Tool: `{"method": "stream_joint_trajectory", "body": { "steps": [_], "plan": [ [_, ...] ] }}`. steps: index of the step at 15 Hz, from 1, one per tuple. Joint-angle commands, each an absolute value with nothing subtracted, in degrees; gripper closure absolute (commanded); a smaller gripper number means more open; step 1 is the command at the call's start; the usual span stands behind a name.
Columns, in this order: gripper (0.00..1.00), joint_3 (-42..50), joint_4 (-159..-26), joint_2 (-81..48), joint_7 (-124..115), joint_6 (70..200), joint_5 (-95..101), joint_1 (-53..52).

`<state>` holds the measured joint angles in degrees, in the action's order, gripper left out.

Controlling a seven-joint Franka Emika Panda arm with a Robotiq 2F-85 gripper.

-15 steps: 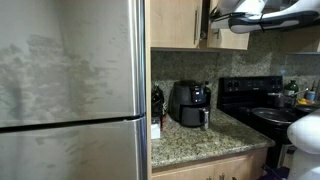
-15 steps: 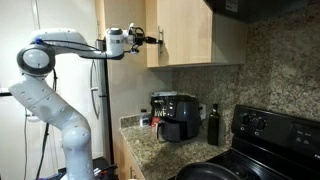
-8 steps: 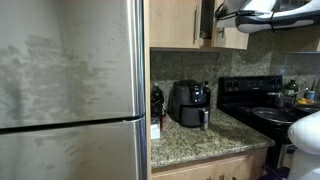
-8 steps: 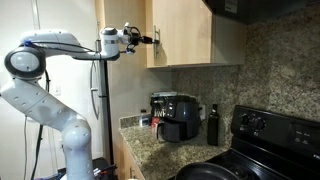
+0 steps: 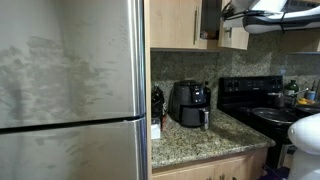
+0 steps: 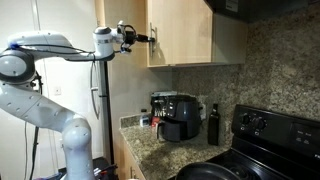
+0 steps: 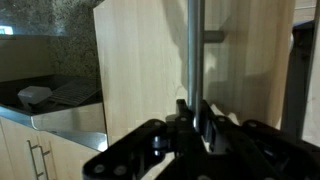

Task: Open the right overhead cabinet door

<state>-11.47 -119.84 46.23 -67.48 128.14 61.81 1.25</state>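
Note:
The right overhead cabinet door is a light-tan wood panel and stands partly open. It fills the middle of the wrist view. Its slim silver bar handle runs vertically. My gripper is shut on that handle, one black finger on each side of the bar. In an exterior view the gripper reaches from the left to the door's near edge. In an exterior view the swung-out door shows a dark gap beside it, with my white arm above it.
A stainless fridge fills the left. A matching tan door stays closed. On the granite counter stand a black air fryer and a dark bottle. A black stove is beside them.
My arm has drawn back with the handle held. The door has swung further open, and the dark gap behind it has widened.

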Motion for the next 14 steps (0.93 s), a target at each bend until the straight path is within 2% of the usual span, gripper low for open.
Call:
{"method": "stream_joint_trajectory", "body": {
  "steps": [1,5,6,7,10,11,14],
  "plan": [
    [0.96,-7.4,-126.2,55.7,-66.3,123.9,61.4,2.8],
    [0.96,-4.8,-131.0,63.0,-64.2,125.6,58.5,2.2],
    [0.96,-8.1,-127.1,57.3,-62.4,130.1,58.8,1.0],
    [0.85,-7.7,-127.7,58.2,-60.6,131.1,58.1,0.9],
    [0.85,-8.0,-127.4,57.7,-60.5,131.0,58.3,1.1],
    [0.96,-8.9,-125.9,56.4,-61.0,128.7,58.6,3.1],
    [0.96,-8.4,-124.8,56.2,-62.9,126.7,59.6,6.7]
  ]
}}
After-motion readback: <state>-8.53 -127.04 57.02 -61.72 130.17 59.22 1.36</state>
